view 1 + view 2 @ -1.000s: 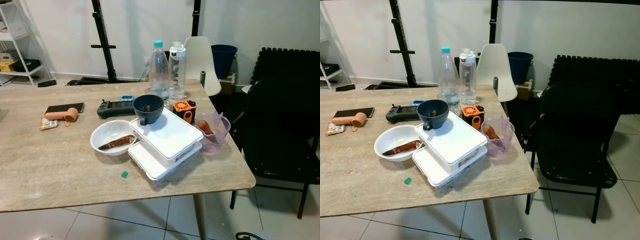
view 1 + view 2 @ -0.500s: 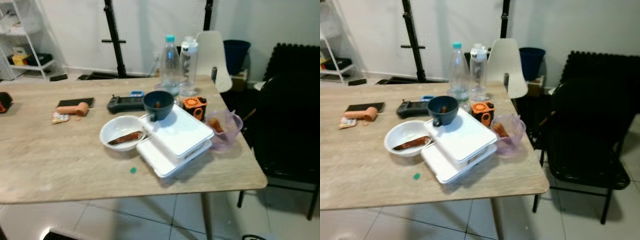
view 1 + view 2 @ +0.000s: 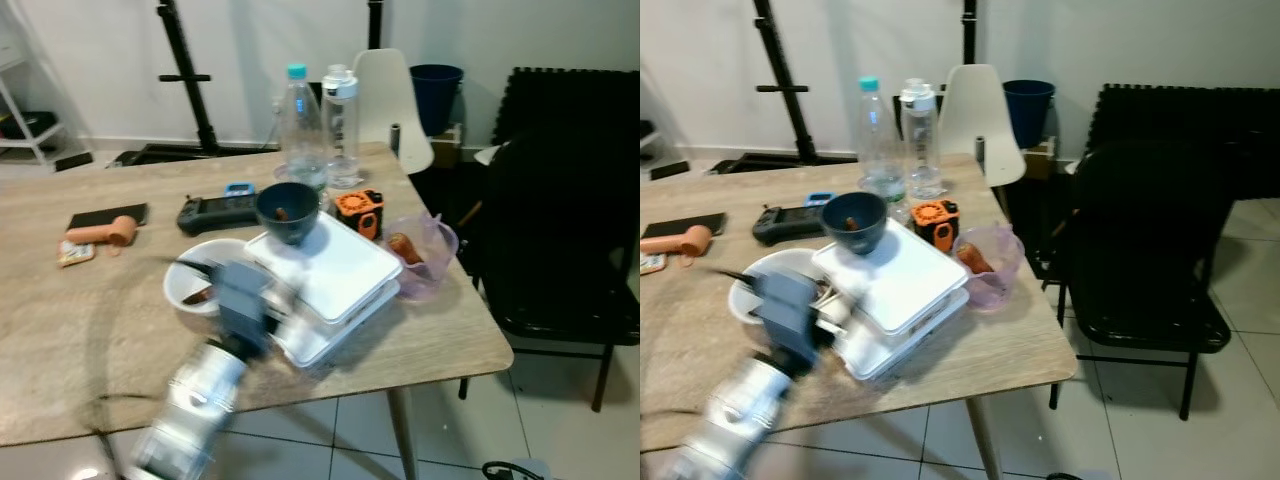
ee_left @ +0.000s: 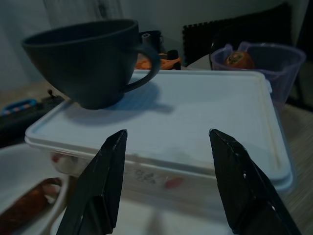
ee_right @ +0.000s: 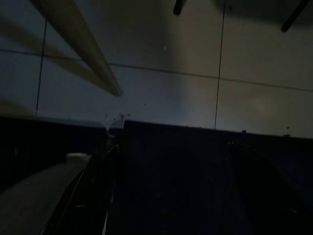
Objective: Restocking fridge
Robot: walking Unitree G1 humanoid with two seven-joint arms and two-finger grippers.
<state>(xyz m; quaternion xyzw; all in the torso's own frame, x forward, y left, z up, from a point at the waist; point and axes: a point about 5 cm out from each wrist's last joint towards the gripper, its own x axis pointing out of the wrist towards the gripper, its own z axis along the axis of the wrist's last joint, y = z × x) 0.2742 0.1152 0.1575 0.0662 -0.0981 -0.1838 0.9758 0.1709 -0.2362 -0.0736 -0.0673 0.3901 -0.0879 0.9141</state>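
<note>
Two stacked white lidded containers (image 3: 335, 272) sit near the table's right end, with a dark blue cup (image 3: 287, 211) standing on the upper lid. A white bowl (image 3: 184, 285) holding a brown piece of food lies just left of them. A clear purple jug (image 3: 424, 258) with an orange-brown item stands to their right. My left arm rises blurred from the lower left. Its gripper (image 3: 262, 290) is open at the near left side of the upper container (image 4: 166, 127), one finger towards each side, touching nothing. My right gripper (image 5: 168, 147) hangs open over the dark floor.
Two clear bottles (image 3: 318, 120), an orange tape measure (image 3: 359, 209), a black controller (image 3: 212, 211) and a phone (image 3: 105, 216) lie further back on the wooden table (image 3: 60, 330). A black chair (image 3: 560, 250) stands right of the table, and a white chair (image 3: 390, 100) behind it.
My left arm has come up into view from the lower left and reached to the stacked containers. The camera has shifted; the things on the table stay put.
</note>
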